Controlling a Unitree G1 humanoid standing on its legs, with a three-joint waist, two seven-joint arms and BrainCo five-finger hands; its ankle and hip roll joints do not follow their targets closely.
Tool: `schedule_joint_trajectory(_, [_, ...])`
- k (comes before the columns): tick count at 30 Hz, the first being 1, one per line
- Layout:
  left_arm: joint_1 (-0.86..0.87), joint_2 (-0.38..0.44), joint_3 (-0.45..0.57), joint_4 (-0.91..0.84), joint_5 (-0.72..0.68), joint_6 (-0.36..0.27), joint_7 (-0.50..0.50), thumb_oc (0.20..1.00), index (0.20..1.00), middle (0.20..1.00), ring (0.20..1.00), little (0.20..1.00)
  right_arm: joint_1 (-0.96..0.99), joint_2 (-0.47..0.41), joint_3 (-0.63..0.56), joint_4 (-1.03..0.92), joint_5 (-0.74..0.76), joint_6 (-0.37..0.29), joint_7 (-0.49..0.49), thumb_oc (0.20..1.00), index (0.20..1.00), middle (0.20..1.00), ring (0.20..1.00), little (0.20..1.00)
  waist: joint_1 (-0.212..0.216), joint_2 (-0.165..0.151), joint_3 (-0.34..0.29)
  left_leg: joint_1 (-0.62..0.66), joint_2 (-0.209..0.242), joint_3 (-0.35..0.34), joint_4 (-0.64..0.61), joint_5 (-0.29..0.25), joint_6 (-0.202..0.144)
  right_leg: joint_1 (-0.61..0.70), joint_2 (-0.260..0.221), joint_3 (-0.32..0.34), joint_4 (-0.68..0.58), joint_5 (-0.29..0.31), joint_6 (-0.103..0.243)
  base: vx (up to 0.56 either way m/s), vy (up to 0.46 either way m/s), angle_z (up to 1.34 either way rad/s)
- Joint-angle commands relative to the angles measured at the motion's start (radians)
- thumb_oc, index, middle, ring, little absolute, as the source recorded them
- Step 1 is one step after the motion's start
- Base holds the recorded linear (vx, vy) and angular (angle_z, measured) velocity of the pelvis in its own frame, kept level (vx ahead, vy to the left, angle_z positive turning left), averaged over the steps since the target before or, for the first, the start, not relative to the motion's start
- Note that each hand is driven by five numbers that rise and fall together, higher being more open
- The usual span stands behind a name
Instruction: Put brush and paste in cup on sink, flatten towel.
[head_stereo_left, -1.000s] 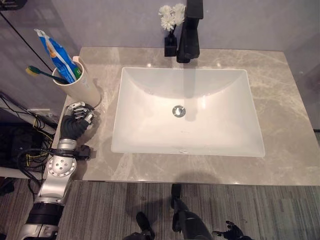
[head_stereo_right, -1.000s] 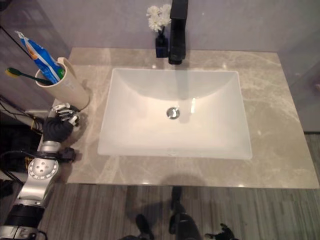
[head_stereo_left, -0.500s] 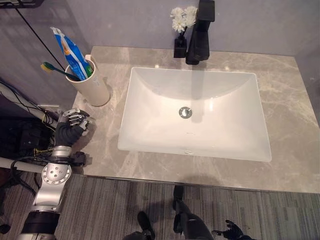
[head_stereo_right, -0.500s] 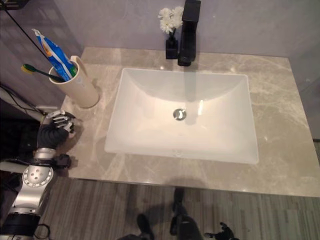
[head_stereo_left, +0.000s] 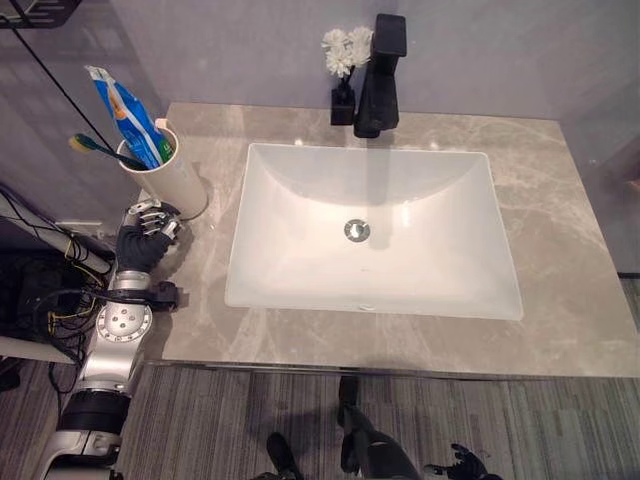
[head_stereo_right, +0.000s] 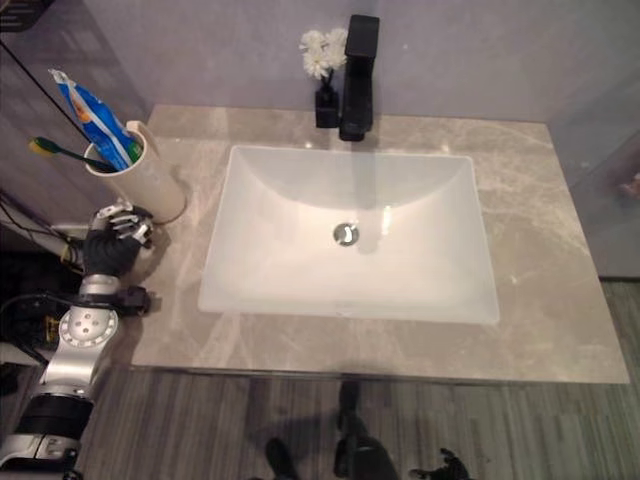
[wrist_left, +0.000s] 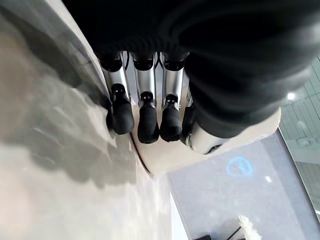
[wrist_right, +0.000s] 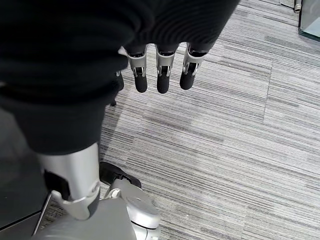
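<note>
A cream cup (head_stereo_left: 172, 186) stands on the stone counter (head_stereo_left: 560, 230) at its back left corner. A blue toothpaste tube (head_stereo_left: 128, 108) and a green-handled toothbrush (head_stereo_left: 92, 148) stick out of the cup. My left hand (head_stereo_left: 141, 243) rests on the counter just in front of the cup's base. Its fingers (wrist_left: 148, 118) are relaxed with nothing in them, their tips close to the cup wall (wrist_left: 170, 159). My right hand (head_stereo_left: 462, 466) hangs low beside the vanity, and its fingers (wrist_right: 162, 76) dangle loosely over the carpet.
A white rectangular sink basin (head_stereo_left: 300, 255) fills the middle of the counter. A black faucet (head_stereo_left: 380, 78) and a small black vase of white flowers (head_stereo_left: 343, 60) stand at the back. Bare counter lies to the right of the basin, and striped grey carpet (wrist_right: 240, 130) lies below.
The head camera has moved only slightly, so the whole picture has shifted a little. My left hand stays by the cup's base: it drew slightly away, then came nearer again.
</note>
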Motion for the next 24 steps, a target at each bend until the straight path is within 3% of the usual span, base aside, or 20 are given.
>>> schedule_joint_trajectory(1, [-0.055,0.03,-0.01,0.061,0.027,-0.013,0.031,0.2,0.2,0.2,0.2,0.2,-0.018,-0.007,0.026,0.003,-0.006,0.005,0.001,1.0,1.0,1.0,1.0,1.0,-0.017,0.008,0.039,0.037,0.033,-0.127,0.005,0.006,-0.044,0.039,-0.006,0.041,0.0,-0.011,0.114,0.0,0.0,0.0])
schedule_joint_trajectory(10, [-0.157,0.08,-0.029,0.177,0.049,-0.011,0.105,0.2,0.2,0.2,0.2,0.2,-0.018,-0.009,0.048,-0.014,-0.004,-0.005,-0.01,1.0,1.0,1.0,1.0,1.0,-0.033,0.0,0.036,0.035,0.033,-0.116,0.005,0.004,-0.045,0.032,-0.002,0.051,0.0,-0.003,0.116,0.0,0.0,-0.01])
schedule_joint_trajectory(24, [-0.018,0.066,0.06,0.164,0.018,-0.011,0.073,0.2,0.2,0.2,0.2,0.2,-0.013,-0.011,0.029,0.01,-0.012,-0.003,-0.007,1.0,1.0,1.0,1.0,1.0,-0.012,0.001,0.039,0.04,0.033,-0.12,0.005,0.005,-0.043,0.038,-0.005,0.045,0.0,-0.004,0.114,0.0,0.001,-0.03])
